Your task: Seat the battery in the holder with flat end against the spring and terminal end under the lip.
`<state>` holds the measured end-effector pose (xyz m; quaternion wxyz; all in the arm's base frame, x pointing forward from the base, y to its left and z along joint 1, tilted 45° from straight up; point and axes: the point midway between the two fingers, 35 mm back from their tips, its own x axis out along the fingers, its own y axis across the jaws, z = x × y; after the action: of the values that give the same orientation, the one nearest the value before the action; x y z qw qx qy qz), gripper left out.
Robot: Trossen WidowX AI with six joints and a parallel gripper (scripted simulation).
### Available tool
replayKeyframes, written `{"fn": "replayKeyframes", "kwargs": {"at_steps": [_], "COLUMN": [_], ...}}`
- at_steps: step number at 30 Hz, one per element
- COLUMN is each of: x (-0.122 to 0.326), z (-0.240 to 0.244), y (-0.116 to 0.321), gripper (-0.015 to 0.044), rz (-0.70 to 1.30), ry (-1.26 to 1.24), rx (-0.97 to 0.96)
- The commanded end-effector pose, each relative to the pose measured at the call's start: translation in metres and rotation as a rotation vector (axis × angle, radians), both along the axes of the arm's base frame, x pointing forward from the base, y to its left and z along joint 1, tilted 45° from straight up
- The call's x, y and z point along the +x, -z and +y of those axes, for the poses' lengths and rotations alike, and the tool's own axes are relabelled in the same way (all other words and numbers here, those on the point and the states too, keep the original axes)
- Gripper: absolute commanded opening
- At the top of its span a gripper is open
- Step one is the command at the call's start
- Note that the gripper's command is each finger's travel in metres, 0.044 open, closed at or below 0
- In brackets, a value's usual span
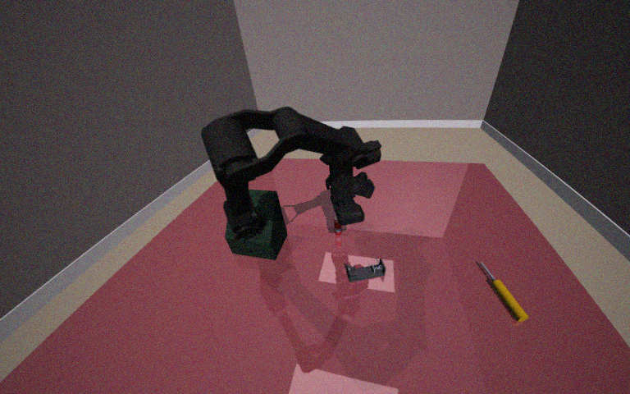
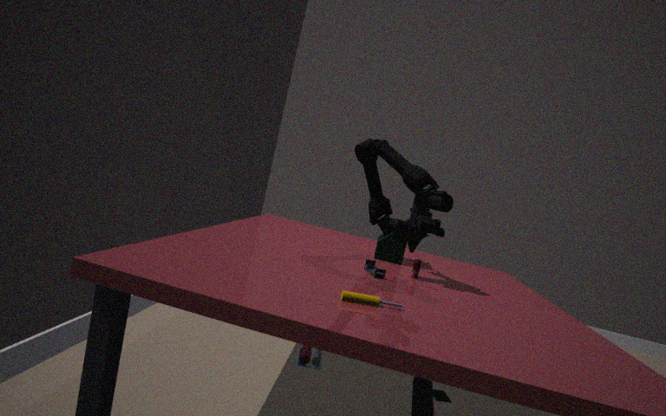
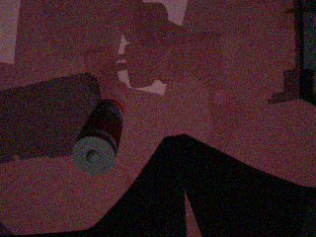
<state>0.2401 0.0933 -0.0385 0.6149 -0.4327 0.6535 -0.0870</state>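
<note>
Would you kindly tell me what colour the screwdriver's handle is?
Yellow. The screwdriver has a yellow handle and a grey metal shaft, seen best in the top view.
</note>
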Motion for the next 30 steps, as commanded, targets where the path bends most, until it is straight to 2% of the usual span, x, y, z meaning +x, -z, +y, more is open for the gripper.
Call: {"fn": "replayKeyframes", "kwargs": {"at_steps": [1,30], "x": [-0.002,-0.018], "z": [-0.031,-0.011], "y": [0.026,0.055], "gripper": [0.0,0.0], "rz": [0.019,0.02], "ry": [0.005,0.004], "rx": [-0.024,-0.02]}}
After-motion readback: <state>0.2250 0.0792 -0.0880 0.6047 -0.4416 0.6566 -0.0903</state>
